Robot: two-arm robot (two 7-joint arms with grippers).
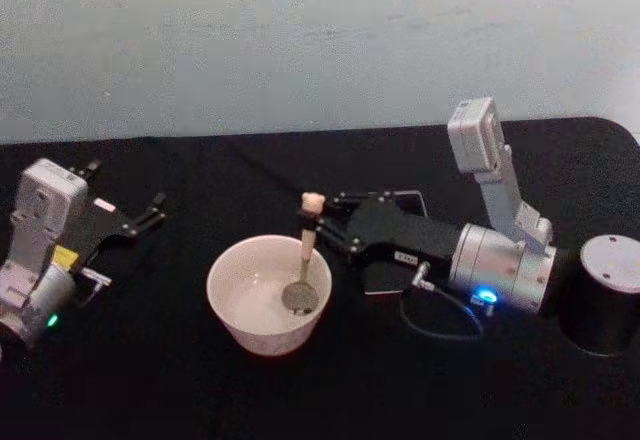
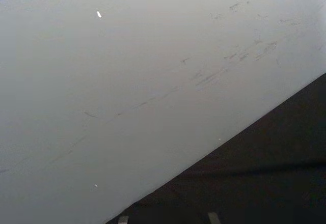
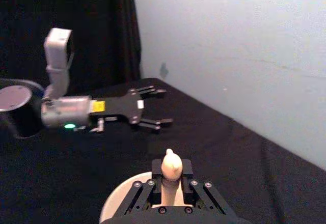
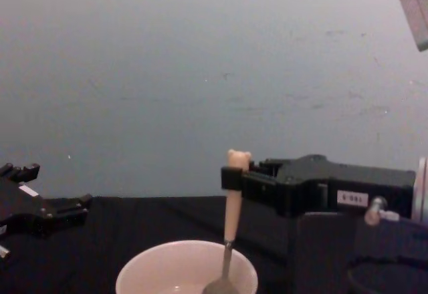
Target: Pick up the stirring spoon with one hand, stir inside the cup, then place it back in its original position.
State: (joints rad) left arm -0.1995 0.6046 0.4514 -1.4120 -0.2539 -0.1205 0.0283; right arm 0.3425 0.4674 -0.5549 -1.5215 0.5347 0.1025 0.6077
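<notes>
Closest to the robot, the cup (image 1: pixel 262 338) sits on the black bench (image 1: pixel 150 390). The stirring spoon (image 1: pixel 304 248) stands almost straight up in it. Its little bowl is still above the cup's floor, a bit toward the right wall.

The right gripper (image 1: pixel 318 222) reaches in from the right. Its jaws are closed tight on the peach handle, just under the bear head.

This looks like the stirring step. To do it well, move the spoon round in small, slow circles. Hold it upright and away from the thin rim, so the cup does not slide or tip.

Just behind the gripper lies the dark square holder (image 1: pixel 388 280). Most of it is hidden, so I think it is empty but cannot be sure.

Farther back on the left, the left gripper (image 1: pixel 124 186) rests with its jaws wide apart, holding nothing.
</notes>
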